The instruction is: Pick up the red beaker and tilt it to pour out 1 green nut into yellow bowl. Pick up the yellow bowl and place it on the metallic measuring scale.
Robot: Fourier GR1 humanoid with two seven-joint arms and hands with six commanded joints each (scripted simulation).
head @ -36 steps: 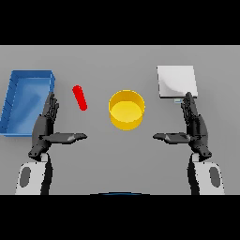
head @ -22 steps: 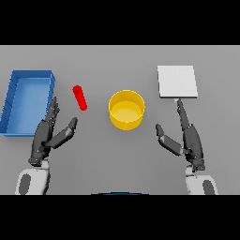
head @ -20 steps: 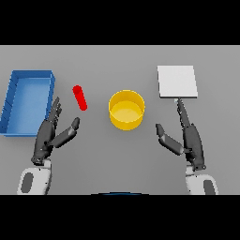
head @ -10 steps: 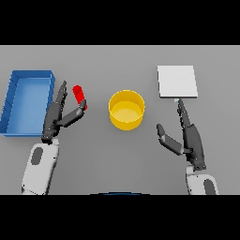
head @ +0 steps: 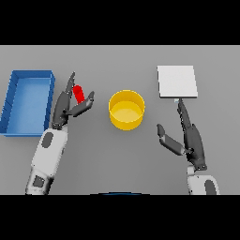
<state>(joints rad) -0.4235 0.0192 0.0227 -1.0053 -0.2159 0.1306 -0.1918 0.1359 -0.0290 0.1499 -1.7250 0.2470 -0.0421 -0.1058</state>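
The red beaker (head: 78, 93) stands on the table left of the yellow bowl (head: 126, 109). My left hand (head: 65, 105) is at the beaker with its fingers straight, the beaker between the fingers and the thumb; no grip shows. The lower part of the beaker is hidden by the hand. No green nut can be seen. The metallic measuring scale (head: 176, 81) lies flat at the back right. My right hand (head: 188, 136) hovers open in front of the scale, right of the bowl, touching nothing.
A blue open bin (head: 28, 101) sits at the far left, close beside my left hand and forearm.
My left hand has moved forward and rightward from beside the bin to the red beaker, which now sits between thumb and fingers. The right hand pulled back slightly and then stayed put.
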